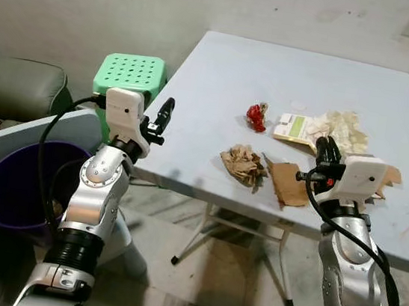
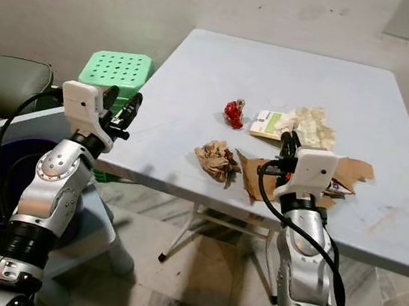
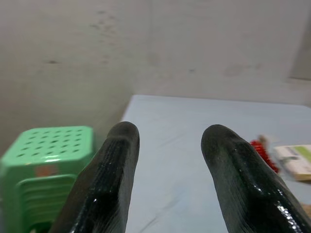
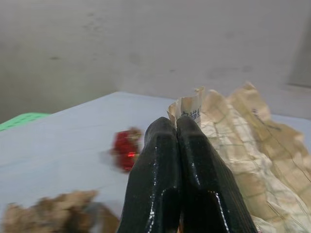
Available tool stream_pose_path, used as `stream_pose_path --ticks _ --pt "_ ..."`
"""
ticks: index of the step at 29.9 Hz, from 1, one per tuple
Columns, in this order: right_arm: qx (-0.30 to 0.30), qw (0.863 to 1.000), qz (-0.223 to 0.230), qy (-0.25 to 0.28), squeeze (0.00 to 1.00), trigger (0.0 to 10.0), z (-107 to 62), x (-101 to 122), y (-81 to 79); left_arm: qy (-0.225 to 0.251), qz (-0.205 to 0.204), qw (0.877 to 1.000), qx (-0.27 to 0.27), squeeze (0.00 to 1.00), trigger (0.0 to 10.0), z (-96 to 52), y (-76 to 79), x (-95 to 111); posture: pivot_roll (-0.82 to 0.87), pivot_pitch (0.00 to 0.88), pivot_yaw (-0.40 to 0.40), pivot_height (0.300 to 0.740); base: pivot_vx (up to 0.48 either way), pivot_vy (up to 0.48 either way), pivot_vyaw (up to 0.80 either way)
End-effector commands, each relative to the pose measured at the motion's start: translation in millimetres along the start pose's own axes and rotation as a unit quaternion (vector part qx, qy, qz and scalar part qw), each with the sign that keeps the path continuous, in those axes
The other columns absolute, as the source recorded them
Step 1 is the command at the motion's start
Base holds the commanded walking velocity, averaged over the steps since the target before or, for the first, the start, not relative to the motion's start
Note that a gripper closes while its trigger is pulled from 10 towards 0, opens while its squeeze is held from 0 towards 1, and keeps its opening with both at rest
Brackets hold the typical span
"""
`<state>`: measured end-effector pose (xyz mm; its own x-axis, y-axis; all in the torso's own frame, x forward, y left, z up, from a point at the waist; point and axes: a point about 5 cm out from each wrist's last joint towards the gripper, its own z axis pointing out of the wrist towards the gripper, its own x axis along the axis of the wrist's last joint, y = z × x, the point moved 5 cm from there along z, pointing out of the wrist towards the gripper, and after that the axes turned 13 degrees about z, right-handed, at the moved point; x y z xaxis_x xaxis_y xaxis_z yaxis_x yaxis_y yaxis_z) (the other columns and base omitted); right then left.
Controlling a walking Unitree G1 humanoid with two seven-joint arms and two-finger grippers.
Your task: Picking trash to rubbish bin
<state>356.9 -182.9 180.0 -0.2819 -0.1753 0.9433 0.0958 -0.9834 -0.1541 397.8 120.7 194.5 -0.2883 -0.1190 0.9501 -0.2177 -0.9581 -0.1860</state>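
I see my right gripper [image 1: 331, 149] clenched, its 2 fingers pinching the crumpled cream paper [image 1: 345, 130] over the table. My left gripper [image 1: 164, 112] hangs spread at the table's edge. Purple bin [image 1: 10, 195] sits below, green stool [image 1: 130, 75] behind. Brown paper wad [image 1: 243, 163] and red wrapper [image 1: 256, 115] lie between.

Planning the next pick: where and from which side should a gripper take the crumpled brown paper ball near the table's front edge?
Pinch the crumpled brown paper ball across its raised middle folds, coming from above. It lies low on the table right beside the flat brown cardboard, so a top approach probably suits best.
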Motion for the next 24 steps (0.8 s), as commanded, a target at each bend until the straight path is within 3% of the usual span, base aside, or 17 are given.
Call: stream_pose_path --ticks 1,14,20,24 --pt "0.009 1.0 0.001 0.003 0.0 10.0 1.8 3.1 -5.2 0.001 0.006 1.0 -0.001 0.0 10.0 -0.3 -1.5 0.7 -0.07 0.056 -0.017 0.74 0.0 0.0 0.8" --pt "0.018 1.0 0.002 -0.007 0.0 10.0 2.7 1.0 -8.4 -0.01 0.001 1.0 -0.004 0.0 10.0 1.4 -1.0 -3.3 -0.08 0.045 -0.022 0.74 0.0 0.0 0.8" --pt "0.023 1.0 0.001 -0.011 0.0 10.0 2.4 -0.1 -9.5 -0.017 -0.001 1.0 -0.007 0.0 10.0 2.2 1.4 -5.2 -0.07 0.042 -0.025 0.74 0.0 0.437 0.8" --pt "0.026 1.0 0.002 -0.015 0.0 10.0 1.6 -1.7 -10.5 -0.017 0.007 1.0 -0.005 0.0 10.0 2.1 2.2 -5.8 -0.07 0.034 -0.027 0.74 0.0 0.0 0.8"
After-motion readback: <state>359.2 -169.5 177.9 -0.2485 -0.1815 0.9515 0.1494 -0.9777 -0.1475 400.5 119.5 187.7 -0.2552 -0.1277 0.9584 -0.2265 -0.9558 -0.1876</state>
